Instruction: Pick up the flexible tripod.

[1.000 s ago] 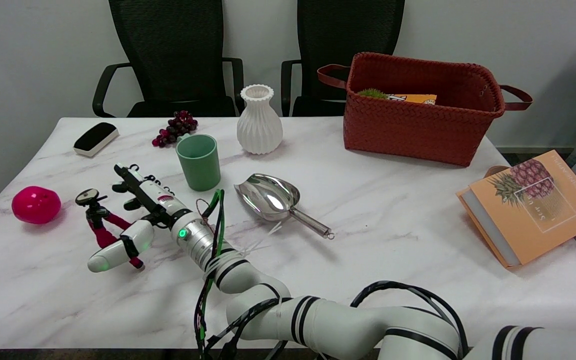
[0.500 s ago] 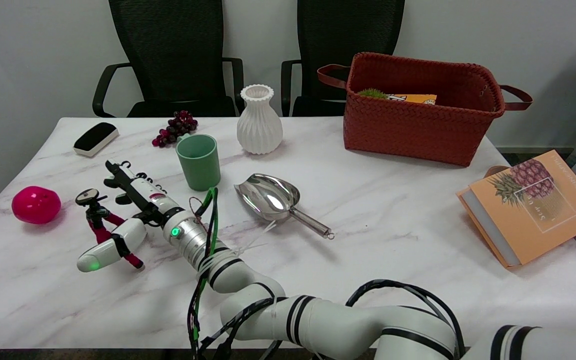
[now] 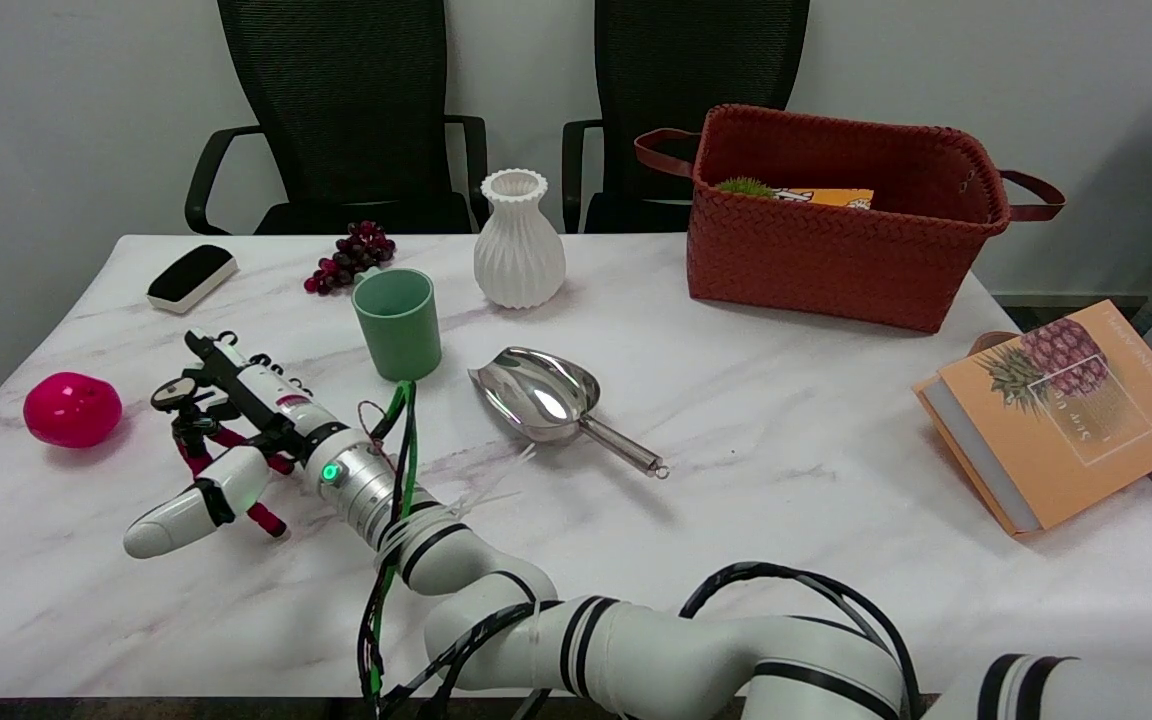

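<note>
A white marble-patterned table (image 3: 736, 420) stands before a pale wall, with two black mesh office chairs (image 3: 346, 110) pushed up to its far side. Taking the green cup (image 3: 397, 323) as the landmark: the woven red-brown basket (image 3: 836, 220) sits well to the right of the cup and farther back, with something orange and a green tuft showing inside. The white right arm (image 3: 576, 640) comes in from the lower right, ending nearer than the cup and to its left. An orange book with a pineapple cover (image 3: 1066, 410) lies far right of the cup, at the table's edge. The white ribbed vase (image 3: 518, 240) stands just behind and right of the cup. A metal scoop (image 3: 551, 400) lies near the cup's right. The right hand (image 3: 236, 420) reaches in left of the cup with fingers spread apart, thumb stretched toward the near side, holding nothing; its fingers bracket the flexible tripod (image 3: 198, 425), which stands upright on red legs left of the cup, though contact cannot be told. A pink ball (image 3: 71, 408) rests farther left. A black-topped eraser block (image 3: 191, 277) and dark grapes (image 3: 351, 255) lie behind the cup.
</note>
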Available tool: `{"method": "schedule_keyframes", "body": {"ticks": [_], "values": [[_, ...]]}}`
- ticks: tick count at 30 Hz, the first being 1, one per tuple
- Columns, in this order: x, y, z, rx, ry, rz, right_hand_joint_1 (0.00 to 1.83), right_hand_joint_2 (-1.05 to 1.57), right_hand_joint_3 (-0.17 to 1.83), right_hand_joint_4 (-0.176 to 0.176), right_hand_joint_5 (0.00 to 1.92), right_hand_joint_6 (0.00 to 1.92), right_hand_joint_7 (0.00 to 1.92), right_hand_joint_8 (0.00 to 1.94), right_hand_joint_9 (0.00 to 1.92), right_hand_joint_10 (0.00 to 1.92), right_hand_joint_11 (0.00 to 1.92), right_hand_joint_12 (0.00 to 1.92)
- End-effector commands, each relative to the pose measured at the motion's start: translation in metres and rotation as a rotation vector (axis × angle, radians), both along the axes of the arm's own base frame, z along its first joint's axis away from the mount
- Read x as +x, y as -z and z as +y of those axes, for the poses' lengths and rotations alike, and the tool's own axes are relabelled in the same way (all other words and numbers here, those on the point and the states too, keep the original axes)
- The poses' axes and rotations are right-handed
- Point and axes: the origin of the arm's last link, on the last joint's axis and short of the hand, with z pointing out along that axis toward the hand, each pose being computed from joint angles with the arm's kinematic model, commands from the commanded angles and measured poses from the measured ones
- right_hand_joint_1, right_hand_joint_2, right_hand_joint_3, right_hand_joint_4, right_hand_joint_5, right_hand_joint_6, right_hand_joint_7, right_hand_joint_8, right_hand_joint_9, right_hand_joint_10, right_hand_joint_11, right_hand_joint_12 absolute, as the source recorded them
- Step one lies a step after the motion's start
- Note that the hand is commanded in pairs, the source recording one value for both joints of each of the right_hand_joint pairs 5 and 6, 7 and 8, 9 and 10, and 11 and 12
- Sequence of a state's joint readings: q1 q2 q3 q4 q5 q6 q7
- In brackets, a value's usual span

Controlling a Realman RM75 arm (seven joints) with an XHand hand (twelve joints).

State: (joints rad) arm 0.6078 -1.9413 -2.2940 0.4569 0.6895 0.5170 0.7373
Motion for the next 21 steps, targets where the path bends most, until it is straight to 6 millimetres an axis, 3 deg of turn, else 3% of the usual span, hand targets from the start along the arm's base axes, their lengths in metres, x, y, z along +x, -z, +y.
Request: {"method": "schedule_keyframes", "body": {"ticks": [1,16,21], "values": [[-0.0087,0.0052,0.0038,0.008,0.04,0.01,1.0,-0.45,0.43,0.0,0.03,0.03,0.25,0.25,0.03,0.03,0.39,0.39],[-0.012,0.0013,0.0037,-0.001,0.042,0.014,1.03,-0.42,0.45,0.0,0.08,0.08,0.18,0.18,0.0,0.0,0.35,0.35],[-0.0133,0.0015,0.0048,0.0,0.046,0.013,1.04,-0.43,0.46,0.0,0.07,0.07,0.16,0.16,0.0,0.0,0.48,0.48]]}}
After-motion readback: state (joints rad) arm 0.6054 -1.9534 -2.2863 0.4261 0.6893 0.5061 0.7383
